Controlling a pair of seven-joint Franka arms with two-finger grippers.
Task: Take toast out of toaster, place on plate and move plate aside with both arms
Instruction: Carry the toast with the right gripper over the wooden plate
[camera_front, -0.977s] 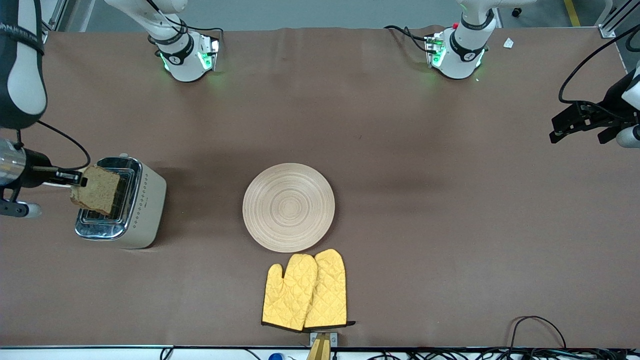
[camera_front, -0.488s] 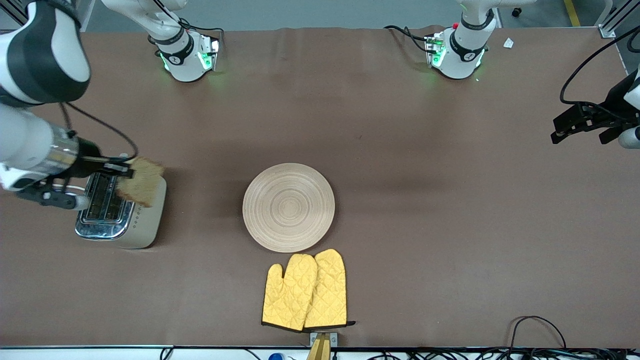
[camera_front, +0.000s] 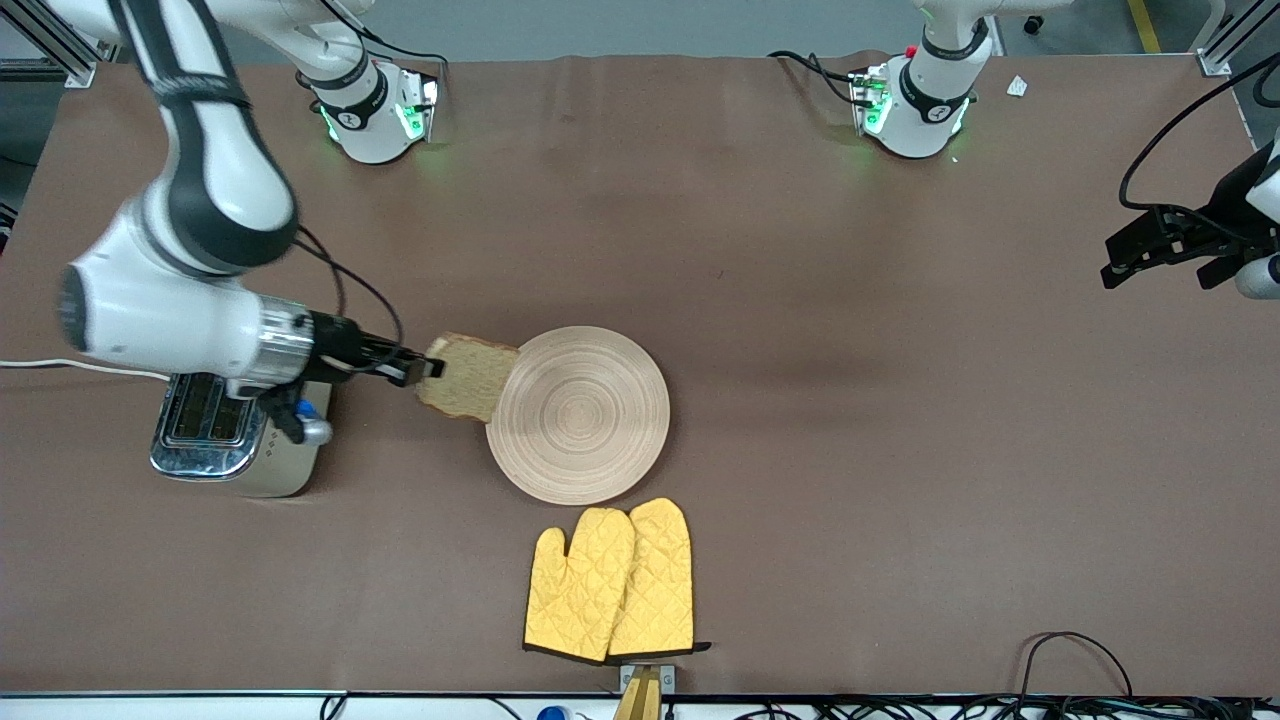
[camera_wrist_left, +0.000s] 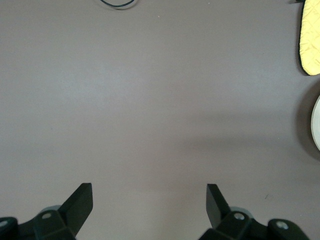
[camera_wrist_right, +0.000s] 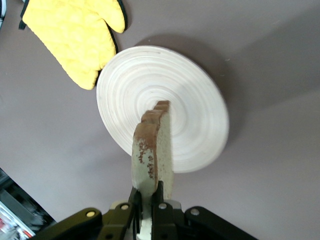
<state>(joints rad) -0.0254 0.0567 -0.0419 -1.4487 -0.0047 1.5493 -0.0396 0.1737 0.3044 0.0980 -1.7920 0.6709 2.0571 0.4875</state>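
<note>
Toast (camera_front: 468, 377), clamped on edge in the right gripper's (camera_front: 428, 369) jaws at the plate's (camera_front: 590, 440) rim, should be carried over the centre and laid flat before release, while the left gripper (camera_front: 1150, 250) waits open-jawed above bare bench (camera_front: 900, 400).

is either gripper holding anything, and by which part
The right gripper holds the toast by one edge, at the plate's rim. The left gripper is open, holding nothing.

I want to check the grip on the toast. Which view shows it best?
The right wrist view: the right gripper has its jaws shut on the toast, held edge-on. The front view shows the toast flat, the jaws small. The left wrist view shows none of it.
</note>
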